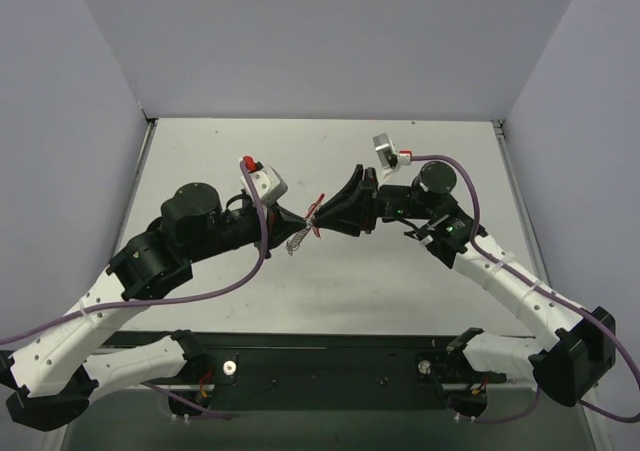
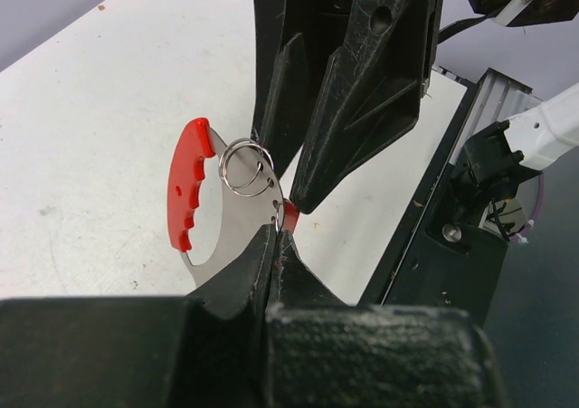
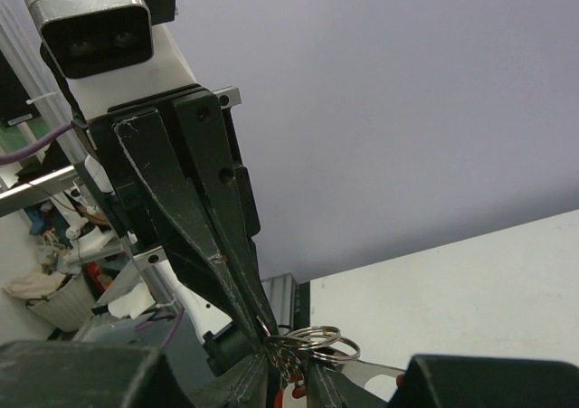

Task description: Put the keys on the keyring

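Note:
The keyring (image 2: 185, 186) hangs above the table, a red arc joined to a flat silver band with small silver rings (image 2: 246, 166). My left gripper (image 2: 278, 234) is shut on the band's lower edge, and it meets the right gripper mid-table (image 1: 303, 219). My right gripper (image 2: 285, 186) reaches in from the opposite side with a narrow gap between its fingers (image 2: 362, 91). In the right wrist view, tiny silver keys (image 3: 298, 372) with a red tag sit in that gap under the rings (image 3: 317, 340). I cannot see whether the fingers touch them. A silver cluster (image 1: 298, 239) dangles below.
The white table (image 1: 420, 271) is walled by grey panels at the back and sides. A black rail (image 1: 330, 356) with the arm bases runs along the near edge. Purple cables (image 1: 240, 271) loop beside both arms. The left wrist's camera (image 3: 95, 28) looms close above my left fingers.

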Motion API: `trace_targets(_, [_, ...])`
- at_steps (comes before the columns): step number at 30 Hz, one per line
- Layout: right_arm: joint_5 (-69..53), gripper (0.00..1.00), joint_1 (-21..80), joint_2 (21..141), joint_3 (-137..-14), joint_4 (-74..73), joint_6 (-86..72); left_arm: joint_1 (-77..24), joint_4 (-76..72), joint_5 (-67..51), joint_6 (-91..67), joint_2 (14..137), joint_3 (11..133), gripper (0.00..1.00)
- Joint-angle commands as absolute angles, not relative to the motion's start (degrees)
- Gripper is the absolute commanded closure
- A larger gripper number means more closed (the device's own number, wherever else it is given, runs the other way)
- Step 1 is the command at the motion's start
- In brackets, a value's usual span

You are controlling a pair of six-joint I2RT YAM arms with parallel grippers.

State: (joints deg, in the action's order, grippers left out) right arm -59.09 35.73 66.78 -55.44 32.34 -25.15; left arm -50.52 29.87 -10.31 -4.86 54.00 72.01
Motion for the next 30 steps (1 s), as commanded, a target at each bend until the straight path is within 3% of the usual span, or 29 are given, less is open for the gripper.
trace_targets(1, [-62.5,0.77,36.2,67.0,-58.2,39.0,-26.0,-50.4,25.5,-8.8,-4.2,52.9,72.6,1.00])
trace_targets(18, [-64.6,0.87,36.1,68.1,-59.1,40.5,-27.9,-50.4,25.0,-8.5,-4.1,52.1,72.4,1.00])
trace_targets(23, [-64.1,1.00,36.1,68.3,-59.7,38.7,-26.7,-50.5,25.4,-8.2,-3.6,52.3,72.8,1.00])
trace_targets(30, [-63.8,1.00,36.1,68.3,-60.3,37.4,-25.7,-50.4,26.8,-6.9,-2.5,52.9,73.1,1.00])
